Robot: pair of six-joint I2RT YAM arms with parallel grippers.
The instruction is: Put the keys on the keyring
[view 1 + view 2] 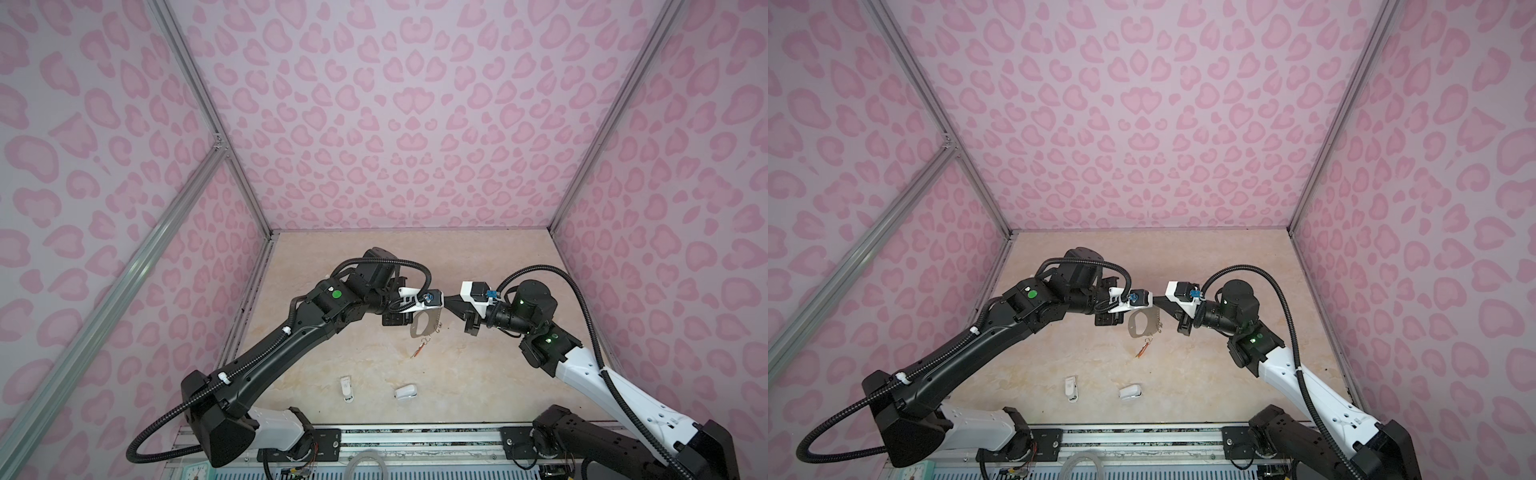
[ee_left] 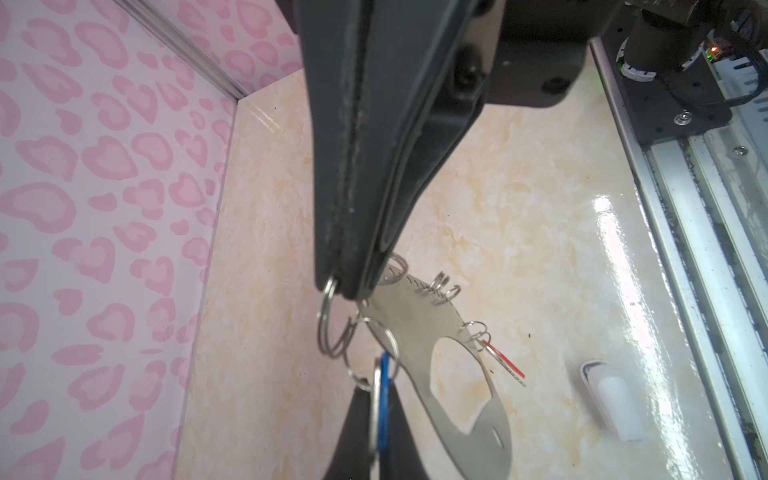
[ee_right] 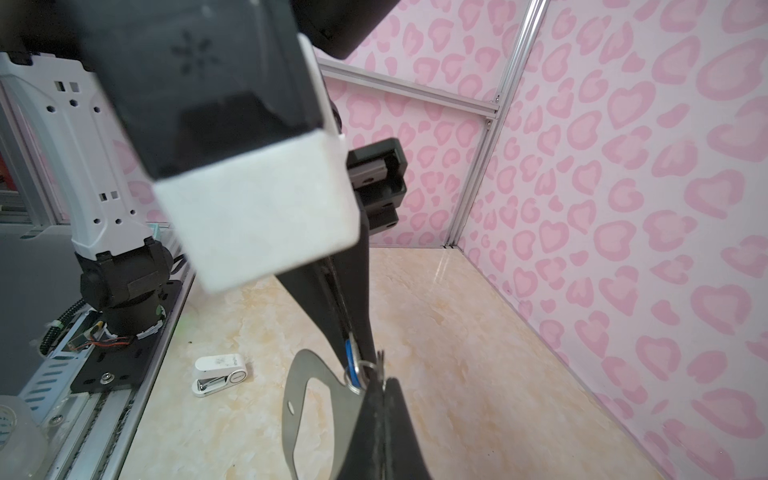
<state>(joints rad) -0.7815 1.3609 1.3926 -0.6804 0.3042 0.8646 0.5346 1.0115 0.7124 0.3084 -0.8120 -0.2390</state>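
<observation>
One orange-tagged key (image 2: 505,368) seems hung on the keyring (image 2: 415,320), which our right gripper (image 3: 384,384) holds aloft, pinching its wire ring (image 2: 330,301); our left gripper (image 2: 377,394) pinches the blue-tagged key (image 2: 385,370); we judge it unthreaded.

My left hand (image 2: 347,291) is matt black; the keyring (image 2: 415,324) brushed grey metal; one of the keys (image 2: 384,399) has a smooth blue plastic tag; the worktop (image 2: 540,199) is glossy, marble-look.

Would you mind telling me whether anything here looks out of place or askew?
Only the keyring: it hangs tilted above the table from one wire ring pinched in the right fingers, not lying flat. The red key dangles from another ring, and the left fingers grip the blue key. Nothing looks damaged.
</observation>
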